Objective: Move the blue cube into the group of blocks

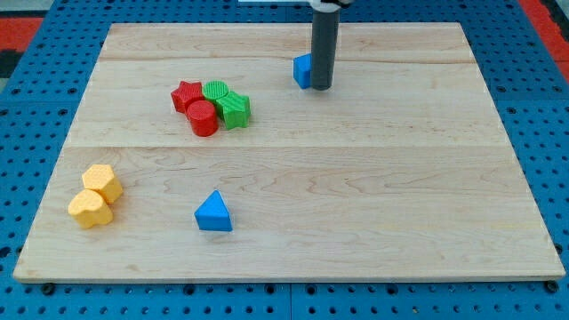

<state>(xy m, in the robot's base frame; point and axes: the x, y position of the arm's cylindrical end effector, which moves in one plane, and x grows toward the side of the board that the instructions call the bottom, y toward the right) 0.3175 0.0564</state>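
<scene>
The arm carries no jaws. The tip point(321, 87) touches the right face of the blue cube point(303, 70), upper centre of the table point(356, 196). Push left and slightly down toward the red-green group point(212, 106), keeping contact centred

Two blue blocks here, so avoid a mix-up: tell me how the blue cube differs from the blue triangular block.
The blue cube sits near the view's top, partly hidden behind my tip; the blue triangular block lies near the view's bottom, fully visible and alone. The cube shows flat square faces; the triangular block rises to a point. Both are the same blue.
</scene>
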